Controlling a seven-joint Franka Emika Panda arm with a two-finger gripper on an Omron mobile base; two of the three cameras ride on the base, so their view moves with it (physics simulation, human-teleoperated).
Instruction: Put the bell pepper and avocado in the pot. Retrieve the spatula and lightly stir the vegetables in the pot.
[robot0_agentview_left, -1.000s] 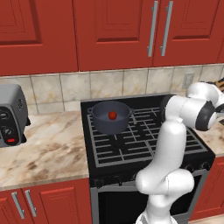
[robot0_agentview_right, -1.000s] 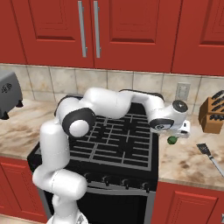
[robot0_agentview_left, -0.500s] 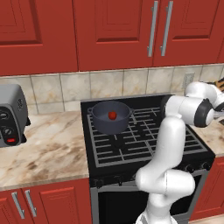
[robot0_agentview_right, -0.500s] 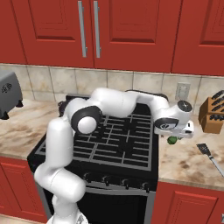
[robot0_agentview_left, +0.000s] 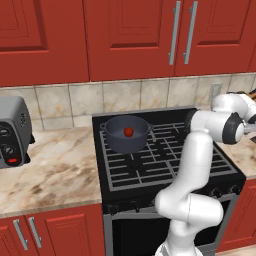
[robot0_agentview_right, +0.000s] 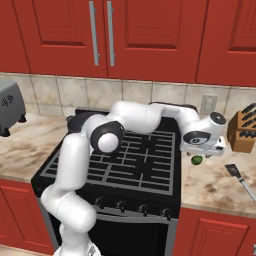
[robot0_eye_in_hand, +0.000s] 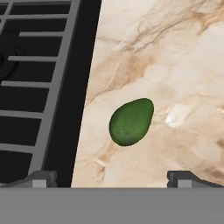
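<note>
My pincer (robot0_eye_in_hand: 111, 177) hangs over the marble counter with its jaws spread wide and nothing between them. The two dark fingertips (robot0_eye_in_hand: 41, 178) stand far apart at the bottom of the hand view, one over the stove's edge, the other over the marble. Between and just ahead of them lies the avocado (robot0_eye_in_hand: 131, 121), dark green and egg-shaped, lying on its side on the counter (robot0_eye_in_hand: 175, 65), not touched by either tip. From the right base view, the hand (robot0_agentview_right: 202, 150) hovers just above the avocado (robot0_agentview_right: 197, 160), which sits on the marble close beside the stove's right edge.

Just beside the avocado runs the black stove (robot0_eye_in_hand: 39, 87) with its grey grates. Further out on the same stretch of counter, the spatula (robot0_agentview_right: 238, 177) lies flat near the front edge, well apart from the avocado. Behind it, by the wall, stands the knife block (robot0_agentview_right: 244, 131).

Now over on the far side of the stove: the pot (robot0_agentview_left: 126, 133) sits on the back left burner, upright, dark grey-blue, and the bell pepper (robot0_agentview_left: 128, 131) is inside it, a small red spot against the pot's interior. Beyond the stove on the left counter sits the toaster (robot0_agentview_left: 14, 131). Red cabinets (robot0_agentview_left: 130, 35) hang above it all.
</note>
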